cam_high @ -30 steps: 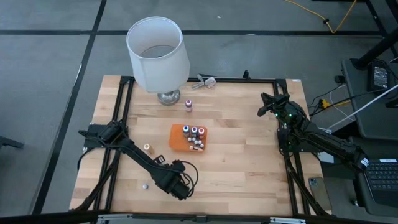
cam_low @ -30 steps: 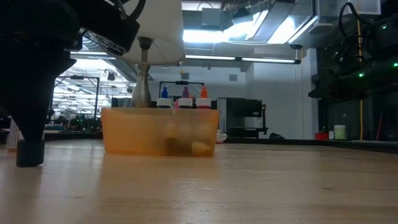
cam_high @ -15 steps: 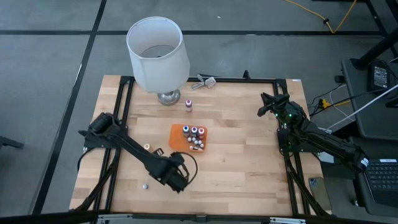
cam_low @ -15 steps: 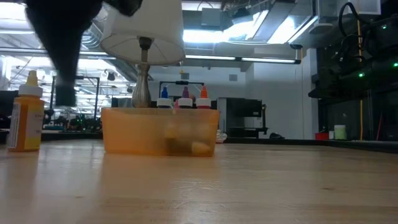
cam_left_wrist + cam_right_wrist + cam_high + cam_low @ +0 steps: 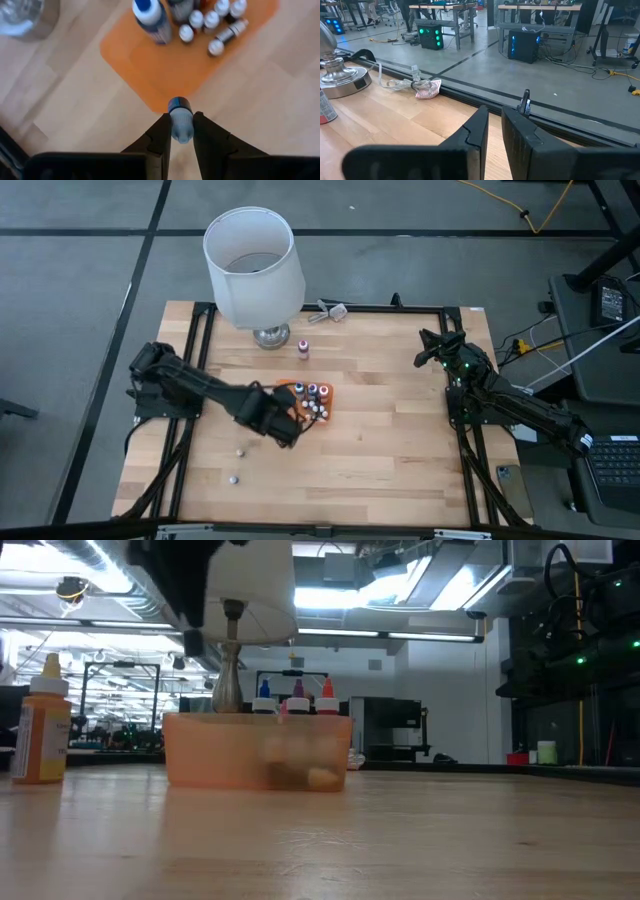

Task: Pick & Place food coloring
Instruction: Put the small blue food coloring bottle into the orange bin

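An orange tray (image 5: 285,392) in the table's middle holds several tiny food coloring bottles (image 5: 315,402), some upright and some lying down. My left gripper (image 5: 287,430) hangs above the tray's near left corner, shut on one small bottle (image 5: 180,120) with a dark blue end. Another bottle (image 5: 303,348) stands by the lamp's foot. Two more (image 5: 239,450) (image 5: 233,478) rest on the bare wood near the left front. An orange-yellow bottle (image 5: 40,730) stands upright in the low view. My right gripper (image 5: 493,131) waits shut and holding nothing at the table's far right (image 5: 432,352). My left gripper pinches the bottle's pale part (image 5: 182,131) between its two fingers (image 5: 161,134), which come steeply from above. The bottle's dark blue end (image 5: 179,105) sticks out past the fingertips. It hangs clear of the table, over the tray's corner (image 5: 159,102).
A tall lamp with a white shade (image 5: 252,265) and a metal foot (image 5: 271,336) stands at the far left. A crumpled wrapper (image 5: 330,310) lies at the far edge. A black frame (image 5: 200,340) runs around the tabletop. Bare wood stretches right of the tray (image 5: 400,440).
My left gripper has risen from the table's near left part and gone toward the far edge, up to the tray's near left corner. The small bottle went up with it, lifted clear of the wood. The right arm kept still.
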Controlling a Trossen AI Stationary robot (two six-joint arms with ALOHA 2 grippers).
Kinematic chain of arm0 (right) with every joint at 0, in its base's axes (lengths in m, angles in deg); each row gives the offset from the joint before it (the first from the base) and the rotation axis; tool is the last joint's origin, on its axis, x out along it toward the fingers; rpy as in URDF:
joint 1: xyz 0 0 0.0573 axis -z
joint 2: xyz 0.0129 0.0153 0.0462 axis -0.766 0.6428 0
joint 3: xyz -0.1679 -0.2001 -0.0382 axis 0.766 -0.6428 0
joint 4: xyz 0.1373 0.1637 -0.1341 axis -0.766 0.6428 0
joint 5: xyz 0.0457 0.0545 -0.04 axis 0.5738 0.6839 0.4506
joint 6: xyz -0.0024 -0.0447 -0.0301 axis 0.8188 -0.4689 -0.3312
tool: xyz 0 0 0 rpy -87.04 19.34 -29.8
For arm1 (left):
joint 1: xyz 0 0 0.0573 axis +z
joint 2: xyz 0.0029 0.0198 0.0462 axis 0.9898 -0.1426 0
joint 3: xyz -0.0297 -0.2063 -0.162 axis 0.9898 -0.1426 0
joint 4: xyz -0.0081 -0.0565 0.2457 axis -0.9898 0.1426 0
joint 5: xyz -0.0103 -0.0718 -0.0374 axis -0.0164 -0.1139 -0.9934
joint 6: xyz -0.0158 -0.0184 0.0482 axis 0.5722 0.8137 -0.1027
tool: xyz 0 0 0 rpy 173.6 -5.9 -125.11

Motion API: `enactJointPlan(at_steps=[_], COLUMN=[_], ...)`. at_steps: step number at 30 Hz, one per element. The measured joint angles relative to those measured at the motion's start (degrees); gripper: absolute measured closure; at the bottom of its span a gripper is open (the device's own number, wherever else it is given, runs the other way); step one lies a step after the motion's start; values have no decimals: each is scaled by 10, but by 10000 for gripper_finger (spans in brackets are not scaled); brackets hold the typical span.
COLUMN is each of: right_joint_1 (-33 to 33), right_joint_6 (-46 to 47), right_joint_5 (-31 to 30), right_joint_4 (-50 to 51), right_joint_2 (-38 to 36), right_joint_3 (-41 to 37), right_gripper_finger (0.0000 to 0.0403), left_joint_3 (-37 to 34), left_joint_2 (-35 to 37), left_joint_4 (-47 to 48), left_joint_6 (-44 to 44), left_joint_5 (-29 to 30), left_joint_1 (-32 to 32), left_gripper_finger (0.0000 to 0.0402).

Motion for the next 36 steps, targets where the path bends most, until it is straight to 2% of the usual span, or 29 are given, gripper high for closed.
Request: enactJointPlan(at_steps=[5, 11, 25, 36], right_joint_1=[0, 0, 0, 0], right_joint_6=[0, 0, 0, 0], right_joint_5=[0, 0, 0, 0], right_joint_4=[0, 0, 0, 0], right_joint_2=[0, 0, 0, 0], right_joint_3=[0, 0, 0, 0], right_gripper_finger=[345, 345, 345, 345], left_joint_3=[0, -15, -25, -25], left_joint_2=[-8, -40, -124, -166], left_joint_4=[-21, -91, -159, -189], left_joint_6=[-74, -142, -211, -229], left_joint_5=[-6, -36, -49, -75], left_joint_1=[43, 70, 103, 117], left_gripper_finger=[338, 338, 338, 338])
